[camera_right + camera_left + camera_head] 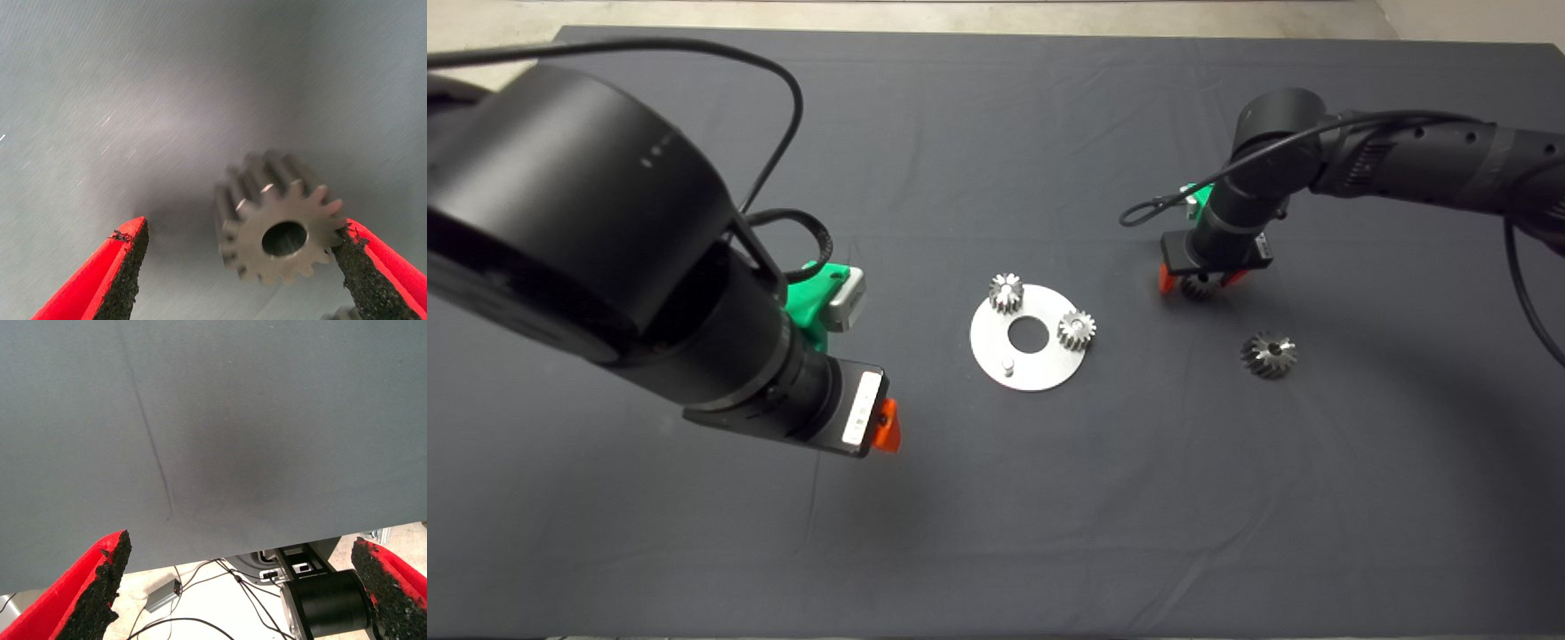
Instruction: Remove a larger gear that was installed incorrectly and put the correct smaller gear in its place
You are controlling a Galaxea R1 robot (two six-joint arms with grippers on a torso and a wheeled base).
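The larger gear (1267, 355), dark and tapered, lies alone on the mat at the right. A round silver plate (1040, 373) in the middle carries two small gears (1006, 292) (1077, 330) and one bare peg (1008, 365). My right gripper (1199, 283) is down at the mat, right of the plate, around a third smaller gear (1197, 287). In the right wrist view this gear (277, 227) sits between the open fingers of the gripper (241, 233), against one pad (357, 267). My left gripper (882, 428) hangs open and empty left of the plate.
The left wrist view shows the open left gripper (240, 547) over bare mat with a crease (150, 440), and beyond the mat edge the floor with cables (220, 587). The left arm (605, 249) looms large over the mat's left part.
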